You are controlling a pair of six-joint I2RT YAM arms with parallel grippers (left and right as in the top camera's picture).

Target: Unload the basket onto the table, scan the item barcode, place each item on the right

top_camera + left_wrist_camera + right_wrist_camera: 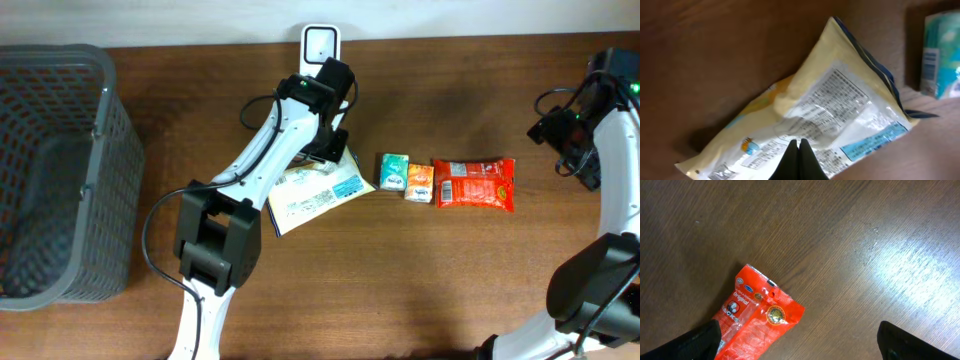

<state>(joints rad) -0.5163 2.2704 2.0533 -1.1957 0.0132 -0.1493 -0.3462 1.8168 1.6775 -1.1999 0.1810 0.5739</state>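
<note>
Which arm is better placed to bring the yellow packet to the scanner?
Left. The left gripper is shut above the yellow packet, close to the scanner. The right gripper is open and empty, far aside by the red packet.

A dark brown wooden tabletop (450, 290) fills nearly every view, its grain running in fine streaks. In the overhead view a narrow pale strip (150, 20) runs along its far edge; whether it is wall or floor cannot be told. A grey mesh basket (105, 120) stands at the left end of that view. In the right wrist view, light leaves a soft whitish sheen (912, 265) on the wood
</note>
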